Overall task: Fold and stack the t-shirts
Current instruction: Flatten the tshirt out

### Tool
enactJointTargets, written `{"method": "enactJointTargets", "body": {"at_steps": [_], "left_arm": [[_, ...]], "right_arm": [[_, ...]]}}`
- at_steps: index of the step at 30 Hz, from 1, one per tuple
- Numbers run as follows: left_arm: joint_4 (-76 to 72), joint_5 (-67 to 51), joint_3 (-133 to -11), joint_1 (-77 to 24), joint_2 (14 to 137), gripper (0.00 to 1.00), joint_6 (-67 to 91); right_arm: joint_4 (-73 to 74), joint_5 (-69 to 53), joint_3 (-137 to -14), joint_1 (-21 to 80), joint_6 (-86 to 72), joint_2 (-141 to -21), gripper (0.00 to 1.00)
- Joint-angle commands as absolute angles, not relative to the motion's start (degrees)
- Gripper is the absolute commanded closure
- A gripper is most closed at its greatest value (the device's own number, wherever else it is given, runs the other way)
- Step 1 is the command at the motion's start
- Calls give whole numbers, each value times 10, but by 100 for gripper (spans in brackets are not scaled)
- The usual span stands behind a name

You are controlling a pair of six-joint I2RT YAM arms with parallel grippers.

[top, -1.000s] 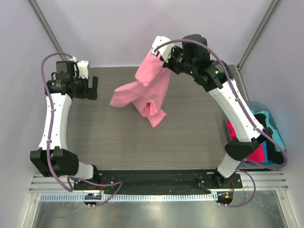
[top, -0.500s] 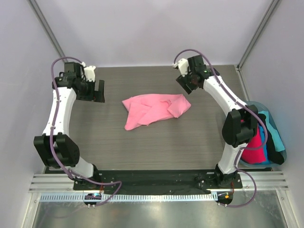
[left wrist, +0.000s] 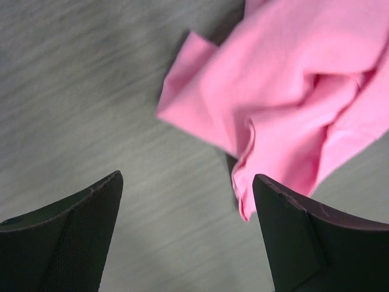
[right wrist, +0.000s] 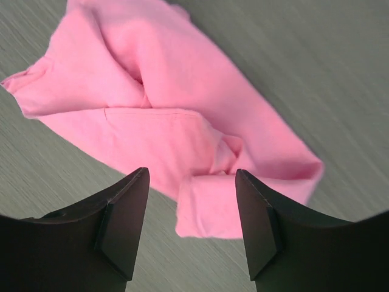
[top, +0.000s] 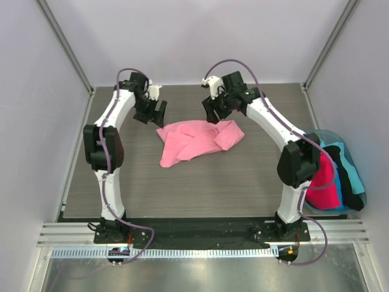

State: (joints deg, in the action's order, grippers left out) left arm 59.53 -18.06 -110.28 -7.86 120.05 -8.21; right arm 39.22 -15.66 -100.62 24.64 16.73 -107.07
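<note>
Now the light pink t-shirt (top: 194, 139) lies in a crumpled heap on the table (top: 243, 188), toward the far middle. A second ago it hung in the air from the right gripper (top: 210, 114). That gripper has since released it, and the cloth has dropped and not shifted since landing.

Both arms have closed in on the heap. The right gripper hangs over the far right part of the shirt with its fingers (right wrist: 121, 225) spread apart and nothing between them. The left gripper (top: 160, 113) has travelled in from the far left of the table and hangs just beside the shirt's far left edge. Its fingers (left wrist: 85, 213) are also apart and empty, with a loose flap of cloth lying between and beyond them.

The shirt is bunched and overlapped, so no fold has been made. The likely next step is to take two points on the far edge and spread the cloth flat.

The remaining shirts (top: 322, 182) sit in the tub (top: 363, 182) at the right, near side.
</note>
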Motion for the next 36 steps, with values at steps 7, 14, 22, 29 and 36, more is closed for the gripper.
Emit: {"method": "enactJointTargets", "body": {"at_steps": [7,14,22,29,36], "left_arm": [[609,-108,-1145,-93,1230,11,-108],[606,-115,-1119,-92,1195,10,-98],[585,-123,-1139,-91,1180,9,-98],[588,-176,-1212,-91,1263,10,-94],[583,-193,-1213,-91,1319,16,-83]], "right_arm": [[421,-218,-1113,245,161,-1236,39],[429,-184,-1130,258,177,-1266,66],[503,-170,-1110,313,268,-1143,99],[664,-136,-1057,395,355,-994,99],[633,-52,-934,398,352,-896,99]]}}
